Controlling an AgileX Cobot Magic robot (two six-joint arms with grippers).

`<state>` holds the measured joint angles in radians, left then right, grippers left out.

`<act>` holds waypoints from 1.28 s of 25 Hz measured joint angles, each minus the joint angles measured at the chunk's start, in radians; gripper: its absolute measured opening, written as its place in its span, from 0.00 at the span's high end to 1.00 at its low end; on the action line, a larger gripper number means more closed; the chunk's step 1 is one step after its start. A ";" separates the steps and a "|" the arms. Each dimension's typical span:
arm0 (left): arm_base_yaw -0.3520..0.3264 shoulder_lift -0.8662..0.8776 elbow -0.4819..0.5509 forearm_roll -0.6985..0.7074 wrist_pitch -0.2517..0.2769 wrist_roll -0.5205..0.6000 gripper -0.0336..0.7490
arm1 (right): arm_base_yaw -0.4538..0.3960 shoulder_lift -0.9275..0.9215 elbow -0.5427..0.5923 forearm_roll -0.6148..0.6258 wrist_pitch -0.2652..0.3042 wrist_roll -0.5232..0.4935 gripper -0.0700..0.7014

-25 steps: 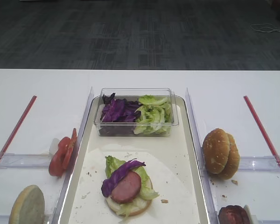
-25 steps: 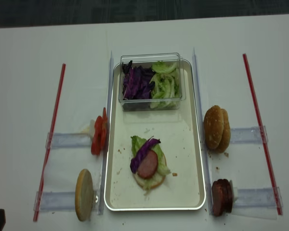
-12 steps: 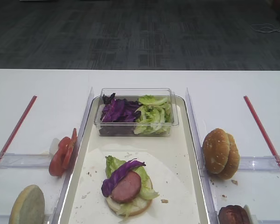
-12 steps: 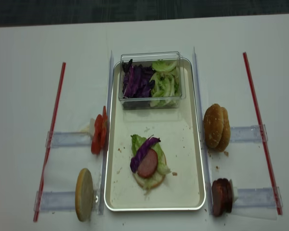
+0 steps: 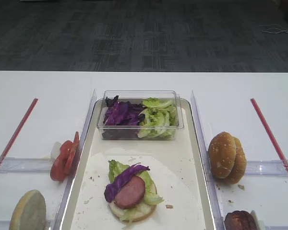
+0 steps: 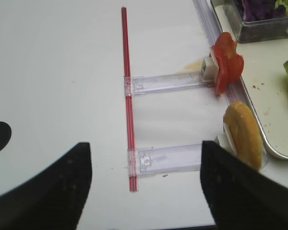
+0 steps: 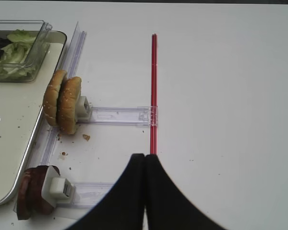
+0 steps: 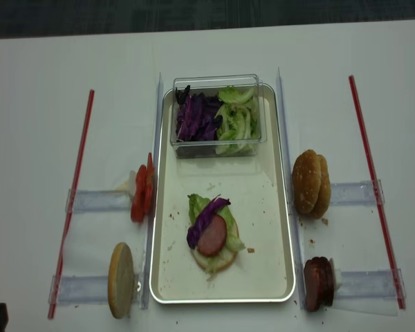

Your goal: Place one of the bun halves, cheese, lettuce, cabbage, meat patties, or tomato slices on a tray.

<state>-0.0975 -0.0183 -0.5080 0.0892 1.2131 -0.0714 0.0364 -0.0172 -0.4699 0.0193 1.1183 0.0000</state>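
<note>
From the exterior high view, the tray [image 5: 194,143] holds a clear plastic box [image 5: 139,125] at its twelve o'clock end, and toward six o'clock a bun half [image 5: 132,211] stacked with lettuce [image 5: 116,168], a meat patty [image 5: 130,192] and a strip of cabbage [image 5: 119,178] — tomato slices [image 5: 63,159] stand off the tray at nine o'clock. The right wrist view shows the right gripper [image 7: 144,191] pressed fully together, holding nothing, with two sesame buns [image 7: 62,101] at ten o'clock. In the left wrist view the left gripper [image 6: 146,184] stands wide and empty — a pale bun [image 6: 244,134] sits upright at three o'clock.
</note>
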 joint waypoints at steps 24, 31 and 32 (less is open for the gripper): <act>0.000 0.000 0.021 -0.018 -0.028 0.005 0.34 | 0.000 0.000 0.000 0.000 0.000 0.000 0.90; 0.000 0.000 0.021 -0.018 -0.028 0.005 0.34 | 0.000 0.000 0.000 0.000 0.000 0.000 0.90; 0.000 0.000 0.021 -0.018 -0.028 0.005 0.34 | 0.000 0.000 0.000 0.000 0.000 0.000 0.90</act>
<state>-0.0975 -0.0183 -0.4869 0.0710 1.1850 -0.0668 0.0364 -0.0172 -0.4699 0.0193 1.1183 0.0000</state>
